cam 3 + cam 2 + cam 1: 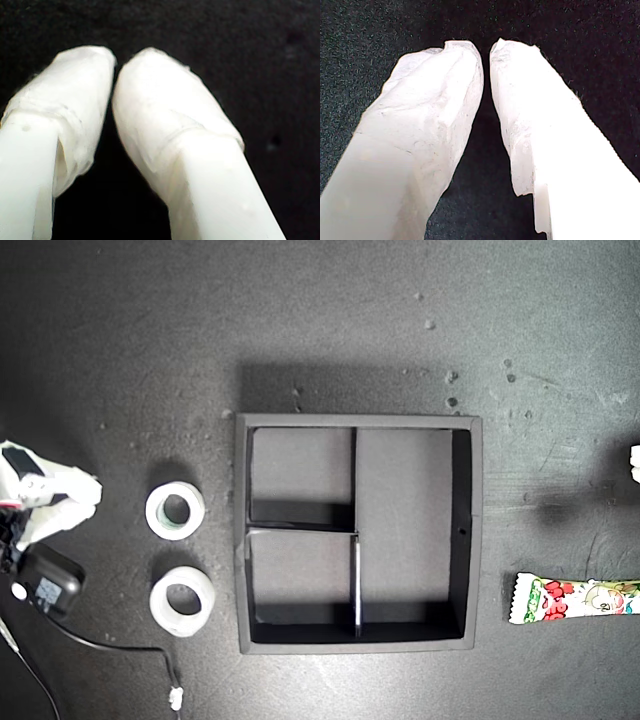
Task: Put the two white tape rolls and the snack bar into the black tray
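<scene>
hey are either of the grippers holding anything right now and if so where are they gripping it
Nothing is held. My first gripper and my second gripper each show only dark mat between nearly closed fingertips. Both tape rolls and the snack bar lie untouched.

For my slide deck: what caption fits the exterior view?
Empty black tray between two white tape rolls and a snack bar.

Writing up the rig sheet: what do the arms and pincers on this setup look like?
Both pincers have white fingers wrapped in white tape: my first pincer has rough, wrinkled, blunt-tipped fingers; my second pincer has smoother, rounded ones. In the exterior view, a white arm at the left edge carries a black module with a black cable. Which arm that is cannot be told.
</scene>
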Controlling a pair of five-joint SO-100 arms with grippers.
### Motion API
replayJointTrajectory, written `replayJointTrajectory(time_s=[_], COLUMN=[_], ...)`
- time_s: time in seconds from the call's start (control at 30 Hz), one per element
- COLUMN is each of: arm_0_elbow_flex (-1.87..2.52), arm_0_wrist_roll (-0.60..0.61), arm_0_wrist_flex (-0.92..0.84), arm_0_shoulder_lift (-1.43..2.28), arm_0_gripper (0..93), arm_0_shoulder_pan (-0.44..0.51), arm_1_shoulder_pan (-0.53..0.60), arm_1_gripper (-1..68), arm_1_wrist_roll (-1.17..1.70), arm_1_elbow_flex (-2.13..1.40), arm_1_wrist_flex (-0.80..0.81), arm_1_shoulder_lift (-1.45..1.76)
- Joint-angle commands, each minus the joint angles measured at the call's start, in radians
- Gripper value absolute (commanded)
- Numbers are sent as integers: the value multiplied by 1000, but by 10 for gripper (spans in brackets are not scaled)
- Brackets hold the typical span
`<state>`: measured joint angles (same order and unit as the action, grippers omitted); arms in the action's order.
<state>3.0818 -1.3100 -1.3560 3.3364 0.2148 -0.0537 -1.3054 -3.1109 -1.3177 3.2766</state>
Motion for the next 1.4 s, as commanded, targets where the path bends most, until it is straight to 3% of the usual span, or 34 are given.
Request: replayJointTrajectory(time_s=[0.0, 0.4, 0.53, 0.7, 0.87, 1.0, 1.23, 1.37], arm_0_elbow_flex=[57, 57, 57, 57, 54, 23, -44, -91], arm_0_wrist_roll=[-290, -285, -276, -120, 64, 189, 290, 321], arm_0_wrist_flex=[-40, -40, -31, 178, 403, 514, 578, 505], arm_0_shoulder_lift=[48, 48, 48, 48, 48, 48, 48, 48], arm_0_gripper=[1, 1, 1, 0, 3, 108, 108, 127], arm_0_shoulder_pan=[-9, 3, 28, 140, 155, 184, 91, 80], arm_1_shoulder_pan=[12, 35, 109, 195, 153, 123, 97, 91], arm_1_gripper=[-2, -2, -2, -2, -3, -3, -3, -3], arm_1_wrist_roll=[-212, -216, -164, 52, -172, -215, -141, -129], arm_1_elbow_flex=[-14, -14, -14, -14, -14, -14, -14, -14], arm_1_wrist_flex=[-9, -5, 35, 149, 163, 232, 330, 376], arm_1_shoulder_lift=[-6, -6, -6, -6, -6, -6, -6, -6])
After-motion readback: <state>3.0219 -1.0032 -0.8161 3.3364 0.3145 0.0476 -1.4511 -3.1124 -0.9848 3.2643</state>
